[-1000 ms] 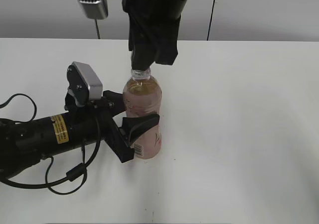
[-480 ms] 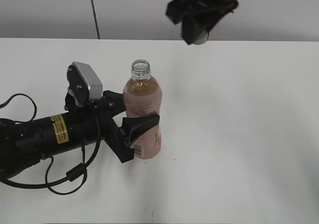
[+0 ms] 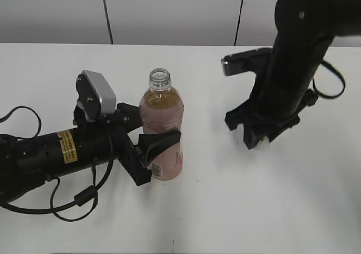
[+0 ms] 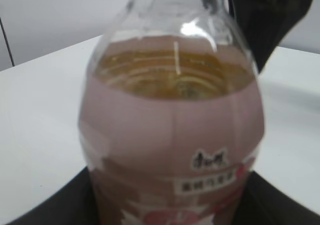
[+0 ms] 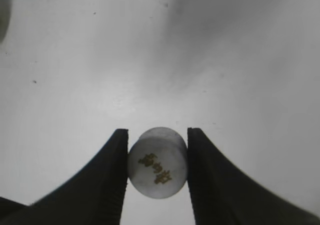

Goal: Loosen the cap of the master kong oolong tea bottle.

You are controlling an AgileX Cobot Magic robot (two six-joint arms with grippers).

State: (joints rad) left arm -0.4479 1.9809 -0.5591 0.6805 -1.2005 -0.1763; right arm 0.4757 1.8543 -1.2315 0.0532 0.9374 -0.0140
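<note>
The oolong tea bottle (image 3: 161,131) stands upright on the white table, its neck open with no cap on it. My left gripper (image 3: 151,140) is shut on the bottle's pink-labelled body; the left wrist view shows the bottle (image 4: 172,135) filling the frame between the dark jaws. My right gripper (image 3: 260,144) is low over the table to the right of the bottle. In the right wrist view my right gripper (image 5: 157,165) is shut on the white cap (image 5: 158,162), held between both fingers just above the table surface.
The white table (image 3: 225,209) extends around the bottle. A grey wall with dark vertical seams runs along the back. The left arm's black cable (image 3: 67,209) loops on the table at the front left.
My right gripper lifted off the bottle's neck with the cap, swung right and came down to the table on the right. The bottle's mouth is now open. The left gripper has not moved.
</note>
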